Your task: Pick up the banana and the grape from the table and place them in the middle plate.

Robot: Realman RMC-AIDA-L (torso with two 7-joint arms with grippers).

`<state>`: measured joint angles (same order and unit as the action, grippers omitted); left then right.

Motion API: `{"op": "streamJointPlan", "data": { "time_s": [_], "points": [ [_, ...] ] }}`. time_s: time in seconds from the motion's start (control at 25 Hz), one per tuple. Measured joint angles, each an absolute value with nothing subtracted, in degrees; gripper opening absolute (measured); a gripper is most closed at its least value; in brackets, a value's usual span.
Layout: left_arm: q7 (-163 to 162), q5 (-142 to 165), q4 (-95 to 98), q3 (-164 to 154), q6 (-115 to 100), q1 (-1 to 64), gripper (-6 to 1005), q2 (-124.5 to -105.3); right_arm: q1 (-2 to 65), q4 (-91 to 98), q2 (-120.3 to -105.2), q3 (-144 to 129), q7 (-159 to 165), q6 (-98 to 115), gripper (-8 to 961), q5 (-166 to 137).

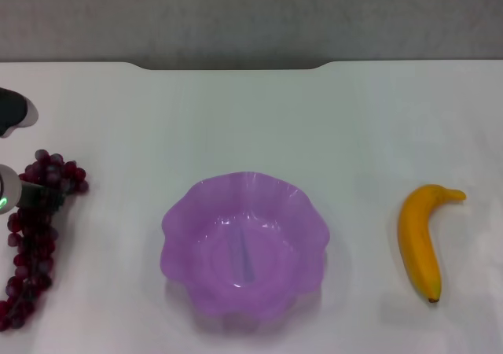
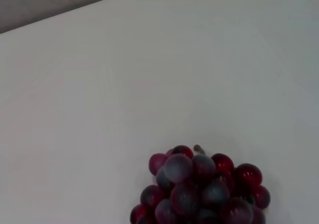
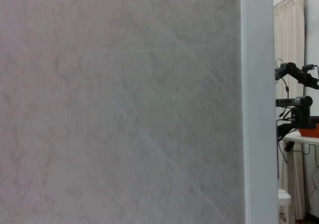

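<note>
The grape (image 1: 31, 236) is a long dark red-purple bunch lying on the white table (image 1: 251, 126) at the far left. My left gripper (image 1: 31, 194) comes in from the left edge and sits over the bunch's upper end. In the left wrist view the top of the grape (image 2: 199, 189) fills the near edge. The middle plate (image 1: 177, 220), translucent light purple with a wavy rim, stands empty at the table's centre. The yellow-orange banana (image 1: 418, 240) lies alone to the right of the plate. My right gripper is out of view.
The table's far edge (image 1: 236, 64) meets a grey wall. The right wrist view shows only a grey wall panel (image 3: 119, 104) and some distant equipment (image 3: 299, 104).
</note>
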<state>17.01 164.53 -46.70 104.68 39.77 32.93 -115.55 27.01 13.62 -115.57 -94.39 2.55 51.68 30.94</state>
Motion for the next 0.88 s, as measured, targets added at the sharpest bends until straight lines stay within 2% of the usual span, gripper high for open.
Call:
{"op": "streamJointPlan", "data": {
  "time_s": [0.56,0.88],
  "points": [
    [17.31,164.53,-46.76,104.15,38.84,32.96,333,-115.85,26.96,13.62,-115.57,-94.39,2.55,51.68,880,31.02],
    [17.32,164.53,-49.3,104.03,38.55,32.4,328,-116.16,26.84,13.62,-115.57,-94.39,2.55,51.68,880,31.03]
  ]
}}
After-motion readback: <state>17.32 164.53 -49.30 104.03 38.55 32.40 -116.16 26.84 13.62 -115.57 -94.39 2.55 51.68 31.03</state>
